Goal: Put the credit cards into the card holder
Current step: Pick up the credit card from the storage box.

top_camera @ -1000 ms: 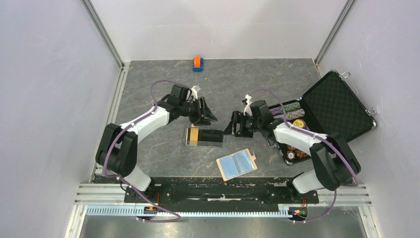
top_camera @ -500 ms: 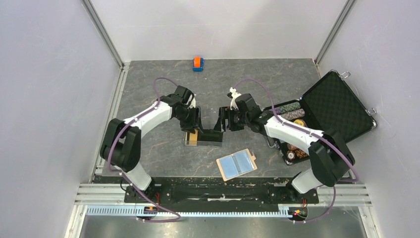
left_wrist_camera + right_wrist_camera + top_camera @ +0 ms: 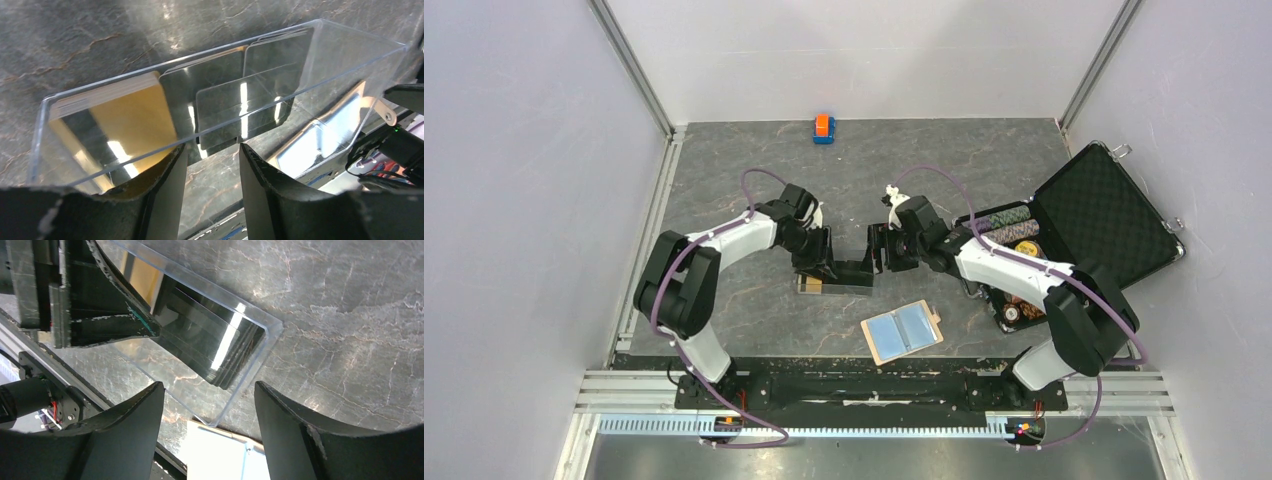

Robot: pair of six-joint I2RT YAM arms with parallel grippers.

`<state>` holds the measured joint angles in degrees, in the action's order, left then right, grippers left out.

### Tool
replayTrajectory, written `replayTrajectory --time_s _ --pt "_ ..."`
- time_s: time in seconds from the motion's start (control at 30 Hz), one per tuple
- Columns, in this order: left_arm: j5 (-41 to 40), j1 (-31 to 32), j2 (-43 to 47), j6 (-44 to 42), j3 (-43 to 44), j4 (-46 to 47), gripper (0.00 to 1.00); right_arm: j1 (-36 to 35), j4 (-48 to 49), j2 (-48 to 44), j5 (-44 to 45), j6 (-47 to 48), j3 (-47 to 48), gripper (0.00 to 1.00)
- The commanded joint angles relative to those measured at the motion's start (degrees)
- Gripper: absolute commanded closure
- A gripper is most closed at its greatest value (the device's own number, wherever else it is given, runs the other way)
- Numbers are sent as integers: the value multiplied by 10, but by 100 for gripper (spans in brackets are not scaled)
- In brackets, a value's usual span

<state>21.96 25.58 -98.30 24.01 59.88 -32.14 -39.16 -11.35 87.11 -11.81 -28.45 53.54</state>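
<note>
Resting on a grey marbled table (image 3: 944,150) between pale walls, one clear box (image 3: 854,280) holds gold and black credit cards (image 3: 235,100); one tan card holder (image 3: 902,332) lies near it. Left gripper (image 3: 212,150) and right gripper (image 3: 209,385) flank it, jaws apart.

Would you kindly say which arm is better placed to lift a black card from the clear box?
Likely left: the left pincer, part open, hangs nearest the black cards; the right pincer sits higher.
</note>
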Motion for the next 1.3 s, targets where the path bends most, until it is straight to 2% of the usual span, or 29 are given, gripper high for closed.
replayTrajectory --time_s 0.0,0.23,0.37,0.6,1.07,1.17,1.23,1.27 --pt "9 9 -22 9 -13 38 51 -1 11 -8 21 -6 -16 31" --pt "-14 30 -42 18 -9 43 51 0 26 -10 13 -16 -43 30" --pt "3 34 -49 28 -14 58 52 0 43 -9 1 -26 -59 32" --pt "61 35 -33 68 -33 116 61 0 70 -8 -18 -40 -79 36" --pt "93 46 -13 97 -39 166 73 0 81 -12 -27 -42 -93 38" --pt "79 47 -4 98 -36 156 71 0 81 -10 -29 -41 -92 38" --pt "43 47 8 91 -35 137 62 0 80 -11 -29 -39 -91 39" --pt "26 47 14 86 -34 123 60 -1 79 -12 -29 -38 -89 39"
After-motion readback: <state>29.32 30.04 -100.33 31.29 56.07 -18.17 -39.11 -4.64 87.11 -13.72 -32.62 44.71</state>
